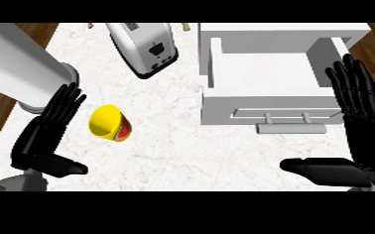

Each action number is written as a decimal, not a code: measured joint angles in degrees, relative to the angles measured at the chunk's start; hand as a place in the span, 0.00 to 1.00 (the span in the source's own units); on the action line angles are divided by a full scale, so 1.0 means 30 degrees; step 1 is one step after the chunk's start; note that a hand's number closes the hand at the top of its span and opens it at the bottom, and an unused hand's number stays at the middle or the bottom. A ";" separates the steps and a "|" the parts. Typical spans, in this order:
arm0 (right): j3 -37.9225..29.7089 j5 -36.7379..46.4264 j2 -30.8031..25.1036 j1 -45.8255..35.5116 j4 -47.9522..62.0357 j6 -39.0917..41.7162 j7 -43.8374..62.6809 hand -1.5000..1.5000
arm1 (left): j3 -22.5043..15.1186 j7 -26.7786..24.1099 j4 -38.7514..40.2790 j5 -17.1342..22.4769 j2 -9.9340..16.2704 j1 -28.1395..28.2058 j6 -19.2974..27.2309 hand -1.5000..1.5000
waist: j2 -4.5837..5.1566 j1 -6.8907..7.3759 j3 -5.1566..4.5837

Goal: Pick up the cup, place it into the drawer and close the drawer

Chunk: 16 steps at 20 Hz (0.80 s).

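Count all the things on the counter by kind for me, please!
Cup: 1
Toaster: 1
Drawer box: 1
Grey canister: 1
Robot hands: 2, left hand and right hand
Total: 6

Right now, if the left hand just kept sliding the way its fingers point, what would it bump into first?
Probably the tall grey cylinder. The left hand is open, fingers aimed up and slightly right, tips right by the cylinder's base. The yellow cup lies to its right, off that line. Height is hard to judge from above.
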 measured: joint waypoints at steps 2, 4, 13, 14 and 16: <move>0.0040 0.0004 0.0092 0.0124 0.0000 0.0103 -0.0250 0.00 | 0.0285 -0.0870 0.1596 -0.0605 0.0360 -0.0452 -0.0132 0.00 | -0.0003 -0.0002 -0.0005; 0.0134 0.0080 0.0174 -0.0074 0.0097 0.0098 -0.0141 0.00 | 0.0257 -0.2037 0.3143 -0.1543 0.0348 -0.0740 0.0075 0.00 | -0.0001 0.0002 -0.0005; 0.0190 0.0412 0.0480 -0.0248 0.0909 0.0213 -0.0823 0.00 | 0.0490 -0.7475 1.2034 -0.4320 0.0807 -0.3860 0.0724 0.00 | 0.0025 -0.0071 -0.0013; -0.0027 0.0205 0.0325 -0.0261 0.0942 0.0409 -0.0880 0.00 | 0.0559 -0.7891 1.3034 -0.4477 0.0925 -0.4351 0.0830 0.00 | 0.0033 -0.0086 -0.0013; -0.0323 -0.0014 0.0139 -0.0792 0.1109 0.0461 -0.0466 0.00 | 0.0701 -0.8853 1.4895 -0.4839 0.1207 -0.5195 0.1212 0.00 | 0.0054 -0.0133 -0.0019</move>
